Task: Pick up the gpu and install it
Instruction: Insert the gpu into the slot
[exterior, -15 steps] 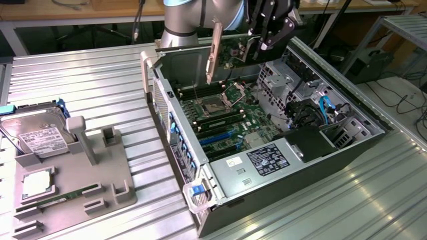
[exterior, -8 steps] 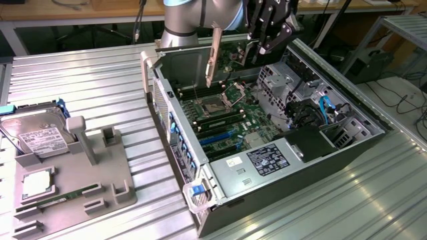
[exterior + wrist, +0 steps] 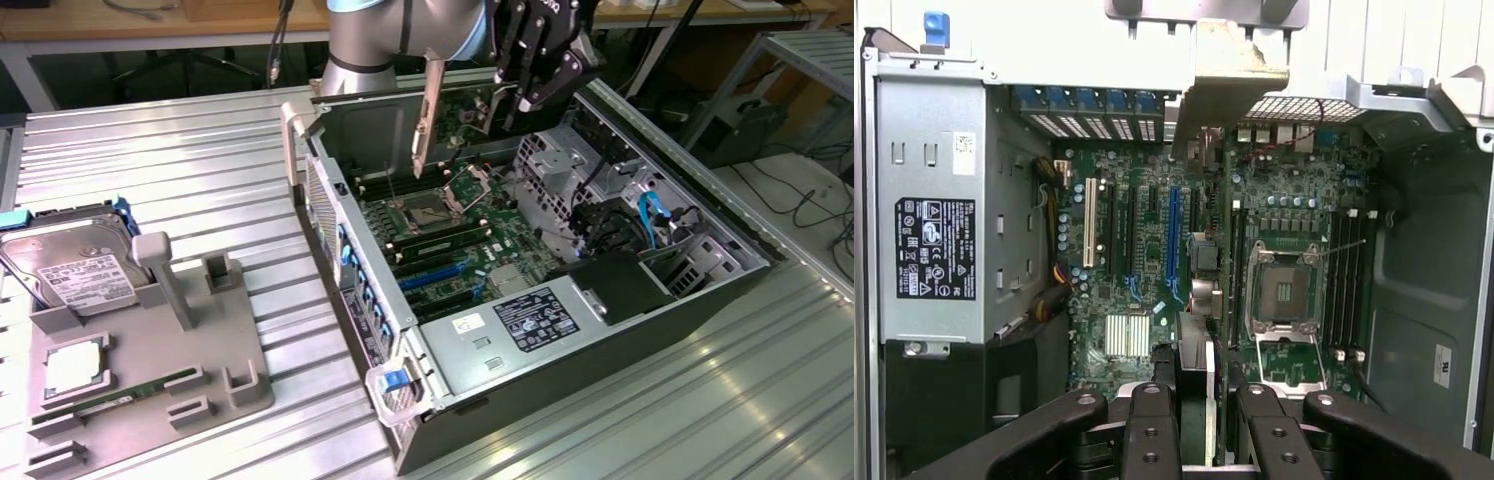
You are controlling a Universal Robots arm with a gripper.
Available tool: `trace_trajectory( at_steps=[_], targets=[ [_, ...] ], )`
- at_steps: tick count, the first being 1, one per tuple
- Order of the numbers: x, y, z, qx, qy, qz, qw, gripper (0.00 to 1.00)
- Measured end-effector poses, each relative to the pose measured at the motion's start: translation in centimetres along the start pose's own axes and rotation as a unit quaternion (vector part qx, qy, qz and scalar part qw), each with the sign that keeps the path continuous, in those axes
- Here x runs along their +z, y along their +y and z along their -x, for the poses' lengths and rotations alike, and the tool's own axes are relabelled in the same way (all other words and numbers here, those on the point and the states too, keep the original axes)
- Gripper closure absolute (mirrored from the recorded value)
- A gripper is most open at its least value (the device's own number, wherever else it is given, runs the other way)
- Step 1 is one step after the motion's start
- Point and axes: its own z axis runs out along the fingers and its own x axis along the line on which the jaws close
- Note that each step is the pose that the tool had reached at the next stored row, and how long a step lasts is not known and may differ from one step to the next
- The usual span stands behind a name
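Observation:
The gpu [image 3: 430, 125] hangs edge-down over the open computer case [image 3: 350, 150], its silver bracket at the end away from my gripper. My gripper [image 3: 537, 85] is shut on the card's other end, above the case's upper half. In the wrist view the gpu [image 3: 1197, 370] runs edge-on between my black fingers [image 3: 1152, 425], with its bracket [image 3: 1239, 65] at the far end. The motherboard [image 3: 1294, 200] lies beneath it. The card is held clear of the board, well above the blue expansion slot [image 3: 1174, 240] and roughly in line with it.
A power supply [image 3: 534, 320] with a black label fills the case's near end. A grey tray [image 3: 200, 370] at the exterior view's left holds a hard drive [image 3: 74, 265], a processor [image 3: 74, 365] and a RAM stick [image 3: 120, 400]. Cables [image 3: 654, 215] crowd the drive bay.

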Motion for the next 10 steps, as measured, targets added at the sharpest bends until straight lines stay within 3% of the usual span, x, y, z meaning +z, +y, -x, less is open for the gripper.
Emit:
trace_trajectory(
  at_steps=[10],
  targets=[
    [0.70,-0.01,-0.01,0.000,0.0000,0.0000,1.0000,0.72]
  ],
)
